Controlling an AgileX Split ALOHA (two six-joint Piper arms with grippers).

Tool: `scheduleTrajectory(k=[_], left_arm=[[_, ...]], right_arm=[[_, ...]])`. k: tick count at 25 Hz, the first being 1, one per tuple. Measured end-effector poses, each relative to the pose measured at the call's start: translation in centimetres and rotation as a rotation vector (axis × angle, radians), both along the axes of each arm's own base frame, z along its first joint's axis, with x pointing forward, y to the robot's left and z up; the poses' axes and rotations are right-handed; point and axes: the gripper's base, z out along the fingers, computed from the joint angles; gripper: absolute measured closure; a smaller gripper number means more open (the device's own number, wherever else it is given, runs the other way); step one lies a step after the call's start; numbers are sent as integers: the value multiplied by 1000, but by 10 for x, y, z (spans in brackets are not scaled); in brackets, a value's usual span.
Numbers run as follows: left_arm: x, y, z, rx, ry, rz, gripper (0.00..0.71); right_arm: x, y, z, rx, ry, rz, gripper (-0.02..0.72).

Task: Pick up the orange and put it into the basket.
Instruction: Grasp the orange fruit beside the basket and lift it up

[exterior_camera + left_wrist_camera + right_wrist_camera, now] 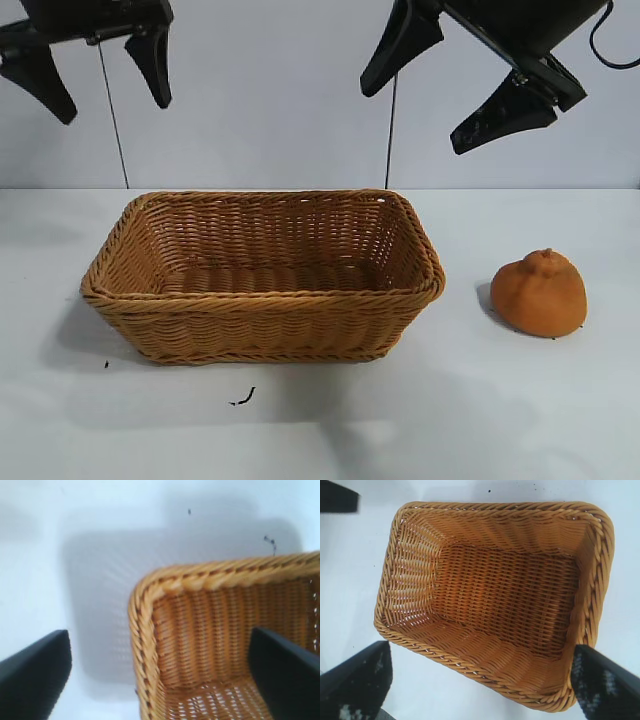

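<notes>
The orange [540,293] is a lumpy dull-orange fruit with a knob on top, on the white table to the right of the basket [262,296]. The golden-brown wicker basket stands empty at the table's middle. It also shows in the left wrist view [150,630] and the right wrist view [470,665]. My right gripper [440,90] hangs open high above the basket's right end, up and left of the orange. My left gripper [100,85] hangs open high above the basket's left end. The orange is out of both wrist views.
The white table [320,430] runs to a pale back wall. Small dark specks [243,398] lie on it in front of the basket. Open table surface lies between the basket and the orange.
</notes>
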Motion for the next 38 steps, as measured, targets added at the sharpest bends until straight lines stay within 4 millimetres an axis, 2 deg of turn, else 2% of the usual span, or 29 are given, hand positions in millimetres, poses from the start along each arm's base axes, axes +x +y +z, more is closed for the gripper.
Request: scheduleTrajectory(k=[4,7,11,14,21,25,28,31,38], left_arm=[[-5,30,1,8,9,65,19],[-23,33,0,18,46,50,19],[-58,31,-2,31,108,15,19],[-91,28,2,34,134,-4,19],[-182,32,18,51,118,-20,30],[-232,36,16,66,105,-23,30],[-268,37,10,68,89,-23,30],[-302,39,-5,69,80,-22,32],[-359,41,-42,64,-83,-12,32]], right_arm=[[0,0,0,0,0,0,8],[0,0,0,0,0,0,8],[0,0,0,-2,0,1,8],[0,0,0,-2,0,1,8],[0,0,0,-2,0,1,8],[0,0,0,-2,0,1,8],[0,0,0,-2,0,1,8],[0,0,0,-1,0,0,8],[0,0,0,-1,0,0,8]])
